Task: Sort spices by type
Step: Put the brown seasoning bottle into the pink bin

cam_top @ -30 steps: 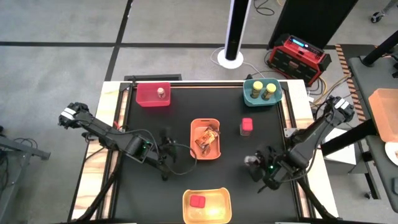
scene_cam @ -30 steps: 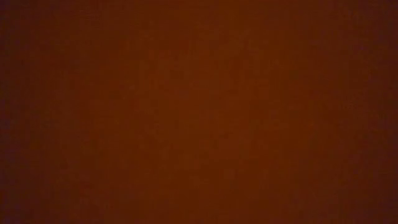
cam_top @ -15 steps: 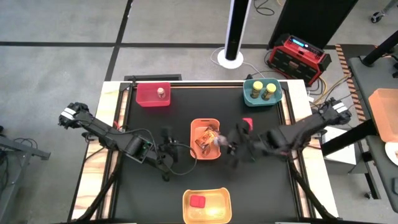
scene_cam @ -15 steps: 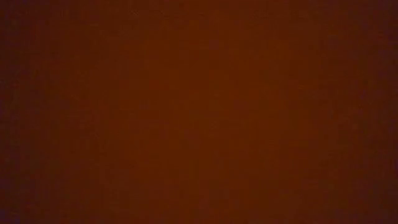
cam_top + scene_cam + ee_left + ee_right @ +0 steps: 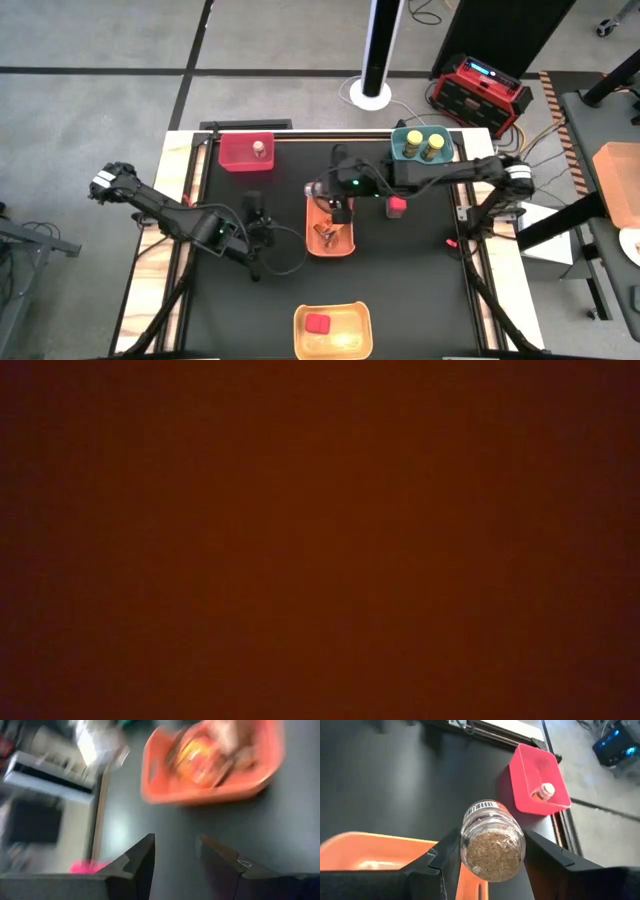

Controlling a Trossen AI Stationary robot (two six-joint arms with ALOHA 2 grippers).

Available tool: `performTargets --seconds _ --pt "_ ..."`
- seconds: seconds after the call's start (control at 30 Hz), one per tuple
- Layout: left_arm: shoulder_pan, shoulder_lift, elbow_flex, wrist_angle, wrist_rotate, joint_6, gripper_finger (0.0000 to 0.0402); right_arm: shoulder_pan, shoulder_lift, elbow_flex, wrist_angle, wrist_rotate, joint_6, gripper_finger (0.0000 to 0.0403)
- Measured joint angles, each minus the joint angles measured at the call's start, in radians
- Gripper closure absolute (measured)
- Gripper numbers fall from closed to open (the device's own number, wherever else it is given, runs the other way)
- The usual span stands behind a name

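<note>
As the right hand (image 5: pixel 492 865) was clamped on a spice jar (image 5: pixel 493 841), slippage over the orange bin (image 5: pixel 331 222) was judged possible.

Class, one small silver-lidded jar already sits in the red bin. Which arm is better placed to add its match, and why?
The right. The right gripper already holds the second jar above the orange bin, reaching toward the red bin. The left gripper is open and empty over bare table.
</note>
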Motion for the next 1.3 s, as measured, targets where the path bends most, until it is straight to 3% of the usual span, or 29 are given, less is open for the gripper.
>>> performTargets --seconds 0.1,0.2,0.37,0.57,0.73,0.83,1.0,1.3 --pt "0.003 -0.058 -0.103 0.234 0.008 0.105 0.0272 0.001 0.047 0.045 -0.002 -0.002 -0.031 0.0234" --pt "0.006 -0.104 -0.198 0.441 -0.087 0.125 0.0271 0.023 0.078 0.083 -0.003 -0.004 0.013 0.0234" --pt "0.006 -0.128 -0.308 0.598 -0.167 0.166 0.0259 0.062 0.096 0.105 -0.001 0.006 0.114 0.0234" --pt "0.008 -0.112 -0.367 0.729 -0.234 0.194 0.0191 0.096 0.093 0.105 0.003 0.019 0.178 0.0234" --pt "0.016 -0.079 -0.388 0.896 -0.236 0.323 0.0126 0.111 0.098 0.107 0.038 0.018 0.196 0.0234" --pt "0.018 -0.056 -0.387 0.95 -0.237 0.371 0.0107 0.116 0.098 0.107 0.041 0.018 0.198 0.0234" --pt "0.042 -0.033 -0.386 1.02 -0.236 0.378 0.0106 0.119 0.098 0.107 0.04 0.019 0.203 0.0234" --pt "0.06 -0.026 -0.386 1.046 -0.236 0.358 0.0153 0.125 0.099 0.107 0.039 0.019 0.212 0.0234"
